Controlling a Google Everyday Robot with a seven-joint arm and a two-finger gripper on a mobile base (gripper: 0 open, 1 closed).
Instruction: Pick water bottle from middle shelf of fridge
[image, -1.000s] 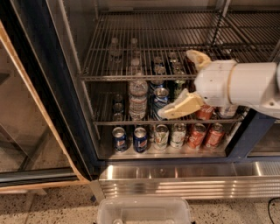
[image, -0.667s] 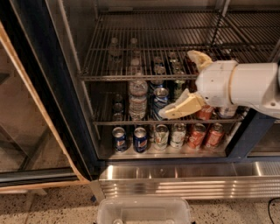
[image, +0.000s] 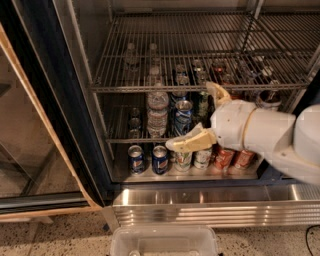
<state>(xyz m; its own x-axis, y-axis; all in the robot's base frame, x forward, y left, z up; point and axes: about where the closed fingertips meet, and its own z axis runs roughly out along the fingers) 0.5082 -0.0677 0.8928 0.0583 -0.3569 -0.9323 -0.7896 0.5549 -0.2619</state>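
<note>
1. Since its fingers (image: 192, 141) must straddle the water bottle (image: 157, 112), I have the gripper (image: 190, 115) spread wide, empty, just right of it.
2. Water bottle: upright near the middle shelf (image: 120, 140) front, beside a blue can (image: 183, 111), easily reached.

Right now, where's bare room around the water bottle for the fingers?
Barest: the middle shelf front-left, between water bottle and the fridge left wall; small dim items sit further back. Crowded: the blue can stands close on the bottle's right, where the open gripper hovers. Bottom row of cans is packed.
</note>
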